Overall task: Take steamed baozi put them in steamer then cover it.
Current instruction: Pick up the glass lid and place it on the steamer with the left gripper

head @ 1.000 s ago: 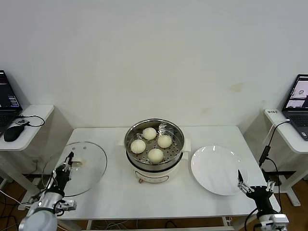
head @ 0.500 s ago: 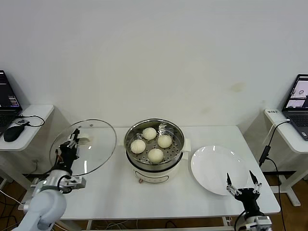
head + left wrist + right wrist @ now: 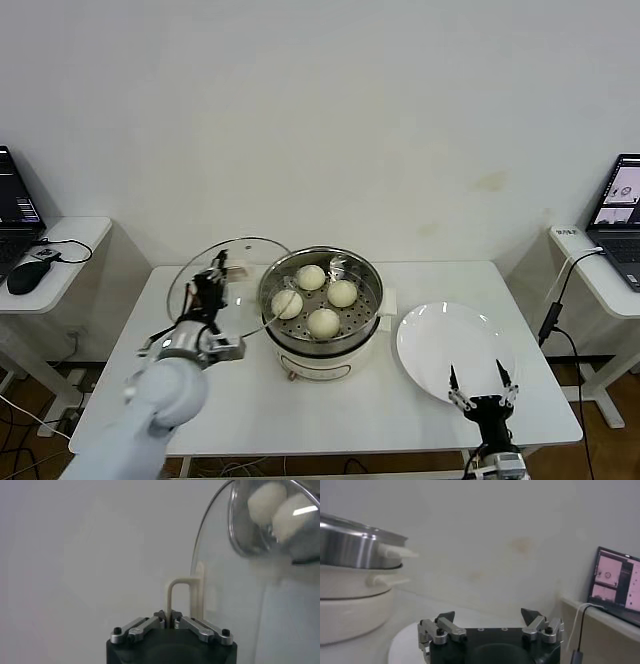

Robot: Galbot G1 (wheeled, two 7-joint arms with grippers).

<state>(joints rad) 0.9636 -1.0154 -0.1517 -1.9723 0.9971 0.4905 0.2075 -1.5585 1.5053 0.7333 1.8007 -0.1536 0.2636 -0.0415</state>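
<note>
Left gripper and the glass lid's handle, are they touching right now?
Touching. In the left wrist view the left gripper has its jaws closed on the cream bar handle of the cover, with no gap showing; the head view agrees.

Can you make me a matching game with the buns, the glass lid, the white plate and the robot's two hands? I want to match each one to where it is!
Things:
1. steamed baozi
2. cover
3. white plate
4. right gripper

Places or states:
A. bare, on the table beside the steamer
B. open, holding nothing, at the table's front edge
C. lying on the steamer's tray
D. tilted in the air, held by its handle in the left gripper

Pairs: 1-C, 2-D, 3-A, 4-B
</note>
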